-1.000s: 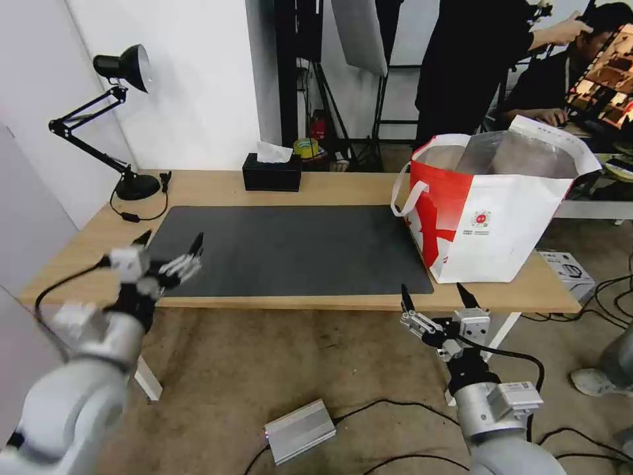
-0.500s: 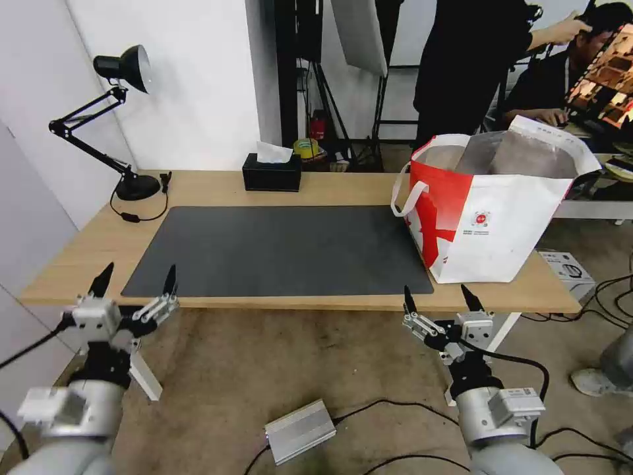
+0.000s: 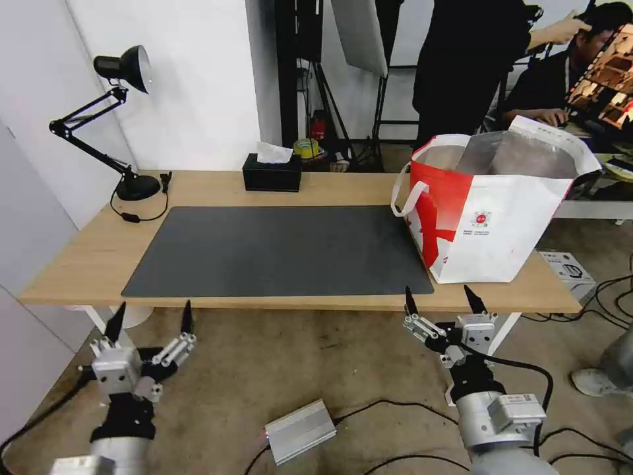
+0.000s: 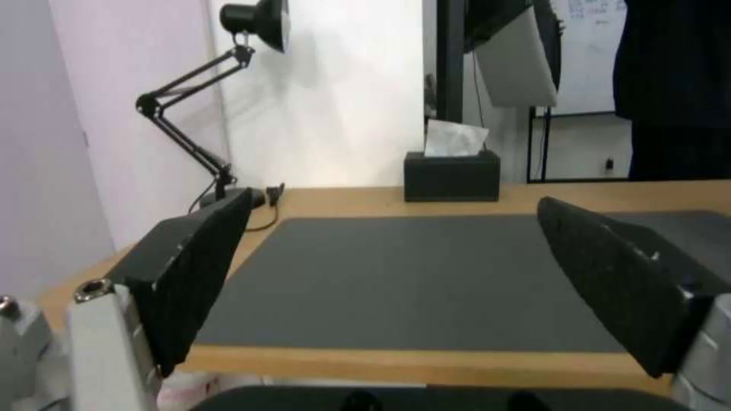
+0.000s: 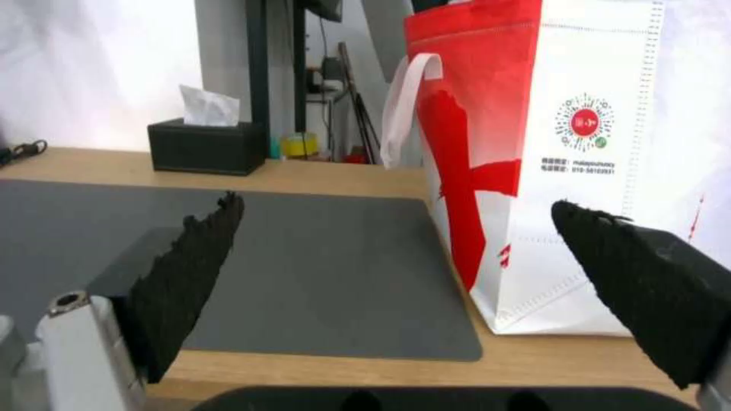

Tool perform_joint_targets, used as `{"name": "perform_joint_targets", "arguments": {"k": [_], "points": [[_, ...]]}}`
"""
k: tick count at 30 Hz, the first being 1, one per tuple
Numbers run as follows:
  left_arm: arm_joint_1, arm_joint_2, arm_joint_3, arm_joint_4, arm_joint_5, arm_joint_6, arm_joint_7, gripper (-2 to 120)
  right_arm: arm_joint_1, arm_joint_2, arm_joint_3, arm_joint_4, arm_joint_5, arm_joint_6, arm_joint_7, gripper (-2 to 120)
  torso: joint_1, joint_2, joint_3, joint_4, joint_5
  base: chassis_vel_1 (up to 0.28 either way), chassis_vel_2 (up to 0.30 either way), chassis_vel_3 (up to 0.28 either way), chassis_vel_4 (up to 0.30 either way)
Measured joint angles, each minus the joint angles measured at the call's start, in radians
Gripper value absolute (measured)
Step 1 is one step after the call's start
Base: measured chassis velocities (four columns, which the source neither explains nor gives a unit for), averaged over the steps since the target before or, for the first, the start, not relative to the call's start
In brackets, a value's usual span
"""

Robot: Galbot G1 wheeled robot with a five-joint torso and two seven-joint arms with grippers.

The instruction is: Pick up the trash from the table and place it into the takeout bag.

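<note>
White-and-red takeout bag (image 3: pixel 491 208) stands upright at the right end of your counter (image 3: pixel 86 254), mouth open, foil lining showing, its bottom on the bare wood just right of the dark grey mat (image 3: pixel 283 251). Behind the mat you've got the black tissue box (image 3: pixel 271 173), and a black desk lamp (image 3: pixel 119 119) at the far left corner. Your left gripper (image 3: pixel 151 316) is held up in front of the counter's near edge, fingers (image 4: pixel 194 274) spread wide, holding nothing. Your right gripper (image 3: pixel 440 302) sits just off the front edge near the bag, fingers (image 5: pixel 187 279) spread too.
</note>
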Motion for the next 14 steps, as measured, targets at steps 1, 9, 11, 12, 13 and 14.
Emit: {"name": "perform_joint_targets", "arguments": {"k": [1,9,11,12,13,14], "points": [[0.005,0.005,0.008,0.0,0.006,-0.002,-0.009,100,-0.001,0.001,0.0,0.001,-0.002,0.001,0.0,100,0.0,0.0,0.0,-0.0001,0.0002,0.0,0.0,0.0,0.0],[0.007,0.013,0.016,0.001,0.01,-0.002,-0.019,100,-0.004,0.003,-0.002,0.003,-0.019,0.001,0.002,100,0.0,0.0,0.0,0.0,0.0001,0.0,0.0,0.0,0.0],[0.006,0.013,0.015,0.001,0.01,-0.002,-0.019,100,-0.004,0.003,-0.002,0.003,-0.019,0.001,0.002,100,0.0,0.0,0.0,0.0,0.0,0.0,0.0,0.0,0.0],[0.006,0.013,0.015,0.001,0.009,-0.002,-0.019,100,-0.004,0.003,-0.002,0.003,-0.019,0.001,0.003,100,0.0,0.0,0.0,0.0,0.0001,0.0,0.0,0.0,0.0],[0.006,0.013,0.015,0.001,0.009,-0.002,-0.019,100,-0.004,0.003,-0.002,0.003,-0.019,0.001,0.003,100,0.0,0.0,0.0,0.0,0.0001,0.0,0.0,0.0,0.0],[0.005,0.014,0.015,0.001,0.009,-0.002,-0.019,100,-0.004,0.003,-0.003,0.003,-0.019,0.001,0.003,100,0.0,0.0,0.0,0.0,0.0001,0.0,0.0,0.0,0.0]]}}
